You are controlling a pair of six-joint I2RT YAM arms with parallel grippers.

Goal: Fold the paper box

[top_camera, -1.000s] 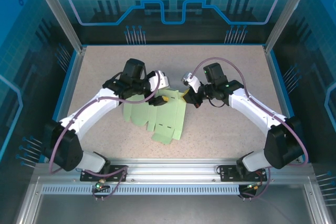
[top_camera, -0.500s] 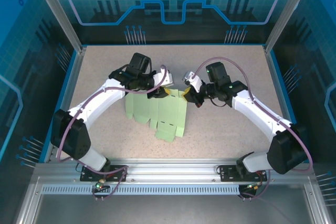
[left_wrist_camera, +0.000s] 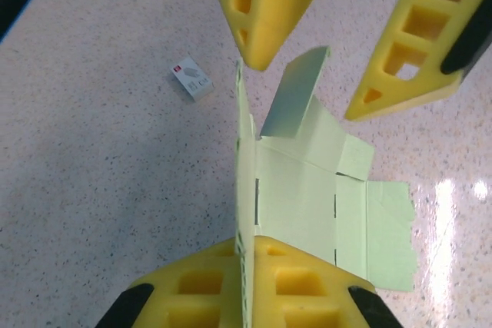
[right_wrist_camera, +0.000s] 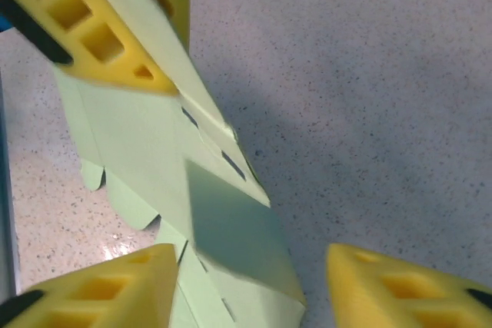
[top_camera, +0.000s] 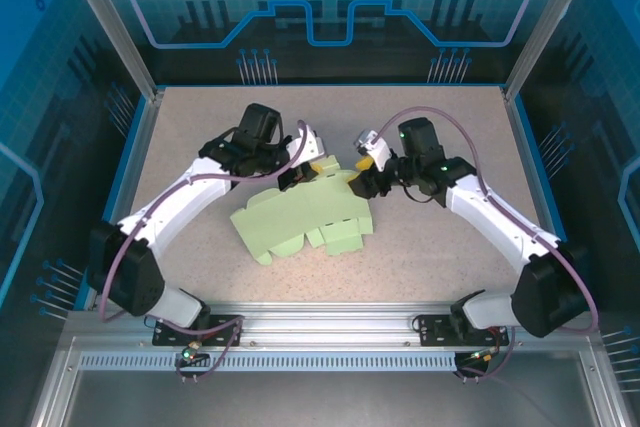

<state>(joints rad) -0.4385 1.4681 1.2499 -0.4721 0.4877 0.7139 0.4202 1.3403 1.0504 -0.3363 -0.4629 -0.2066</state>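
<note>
The paper box point(top_camera: 305, 219) is a thin, pale green die-cut card with a matte face, short dark slits and scored creases. It is held up partly folded above the middle of the table point(top_camera: 430, 237), between the two arms, and its small rounded tabs and squared flaps spread toward the near side. The tabletop is a beige speckled surface, faintly glossy where light glints on it. The left gripper point(left_wrist_camera: 244, 247) is clenched on the card: its blocky yellow foam pads, cut through with rectangular holes, pinch one panel at the far edge, so that panel stands edge-on, upright, above the rest of the sheet. The right gripper point(right_wrist_camera: 252, 259) is released, and its wedge-shaped yellow fingers point(right_wrist_camera: 100, 286) stand well apart. A narrow shaded flap rises into the gap between them, closer to one finger than the other, and whether it touches either I cannot tell. From above, both wrists and their looping purple cables hang over the far edge of the card and hide the grip there. A tiny white tag point(left_wrist_camera: 191, 79), a small flat rectangle with a grey and red print, lies on the bare table just left of the upright panel, apart from it. A slotted aluminium rail point(top_camera: 330, 322) runs along the near side, and blue printed panels enclose the table.
</note>
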